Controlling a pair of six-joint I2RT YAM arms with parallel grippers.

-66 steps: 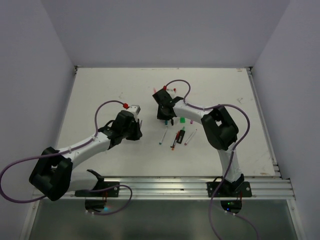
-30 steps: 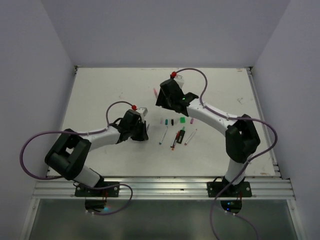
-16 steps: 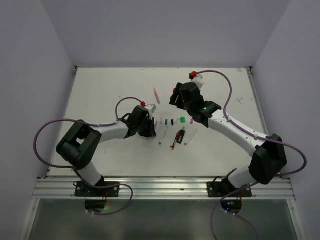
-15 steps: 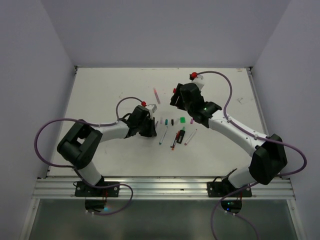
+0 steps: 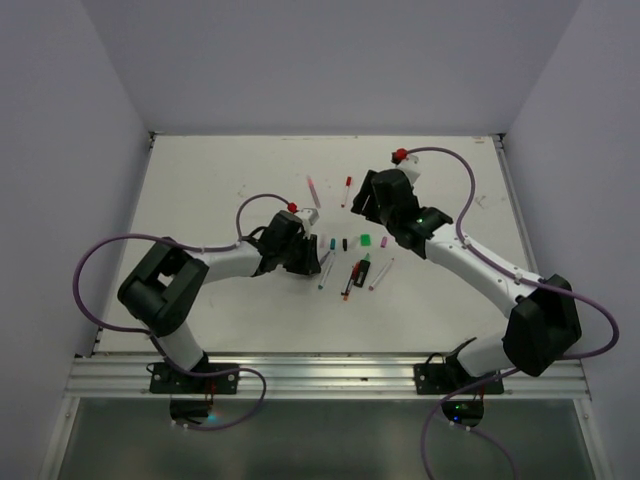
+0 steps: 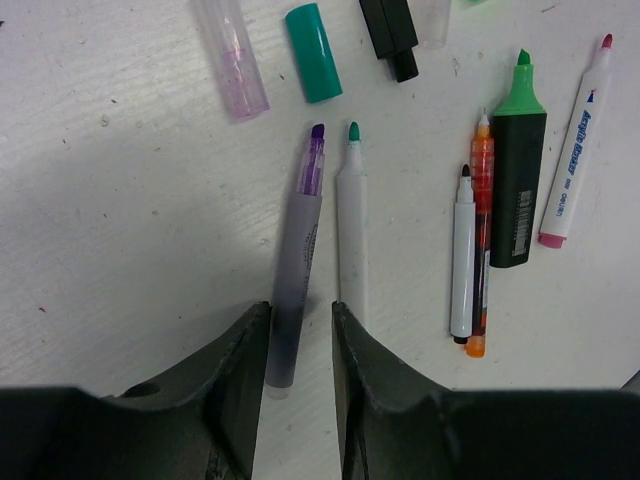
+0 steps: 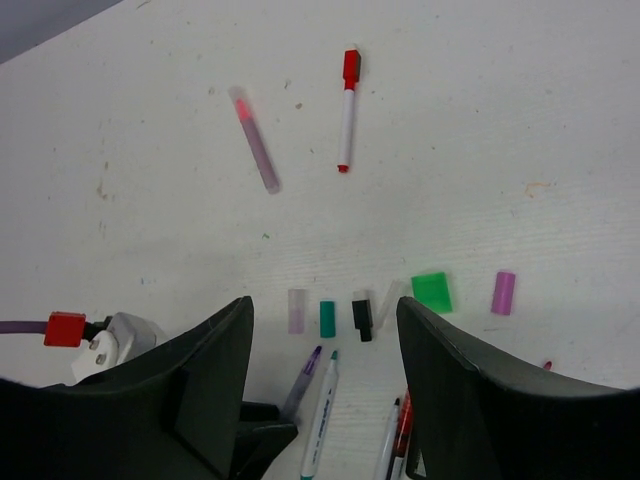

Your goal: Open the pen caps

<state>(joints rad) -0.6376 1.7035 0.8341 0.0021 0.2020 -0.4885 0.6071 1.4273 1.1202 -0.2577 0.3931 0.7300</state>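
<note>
Overhead, most pens [image 5: 352, 272] lie uncapped mid-frame, just below a row of loose caps [image 5: 345, 243].

Left wrist: my left gripper [image 6: 300, 320], slightly parted, straddles the purple pen [image 6: 297, 240], whose bare tip points up-frame.

Right wrist: my right gripper [image 7: 322, 305] is spread and empty. In the upper frame, the red pen [image 7: 347, 115], upright, and the slanting pink pen [image 7: 255, 145] look still capped.

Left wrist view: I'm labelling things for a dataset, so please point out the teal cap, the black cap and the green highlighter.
teal cap [image 6: 313, 40], left wrist view, middle of its side.
black cap [image 6: 388, 25], left wrist view, its wider body.
green highlighter [image 6: 517, 190], left wrist view, black barrel.
</note>
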